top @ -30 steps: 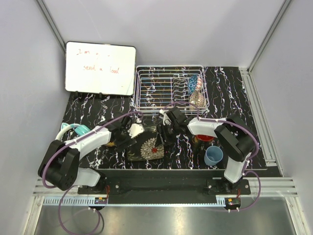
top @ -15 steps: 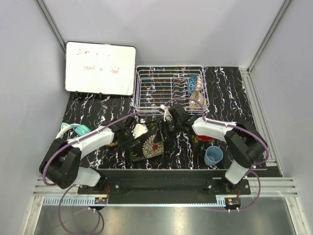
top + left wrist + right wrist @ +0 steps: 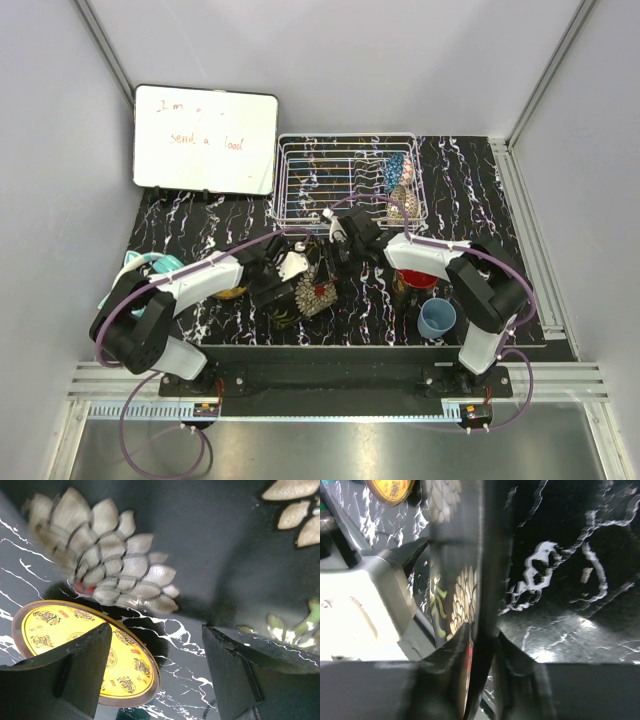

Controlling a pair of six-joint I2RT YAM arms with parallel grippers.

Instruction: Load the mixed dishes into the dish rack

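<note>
Black marbled table [image 3: 470, 200] holds whiteboard [image 3: 205, 140] beside dish rack [image 3: 300, 190]

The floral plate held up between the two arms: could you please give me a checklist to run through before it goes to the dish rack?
1. Right jaws shut on the floral plate: ok, its rim sits pinched between them in the right wrist view.
2. Plate clear of the table: cannot tell. It stands tilted on edge, and its lower edge may rest there.
3. Left jaws open: ok. Whether they touch the plate: cannot tell.
4. Free slots in the dish rack: ok, only two bowls at its right end.
5. Yellow plate out of the way: ok, it lies flat on the table under the left jaws.
</note>
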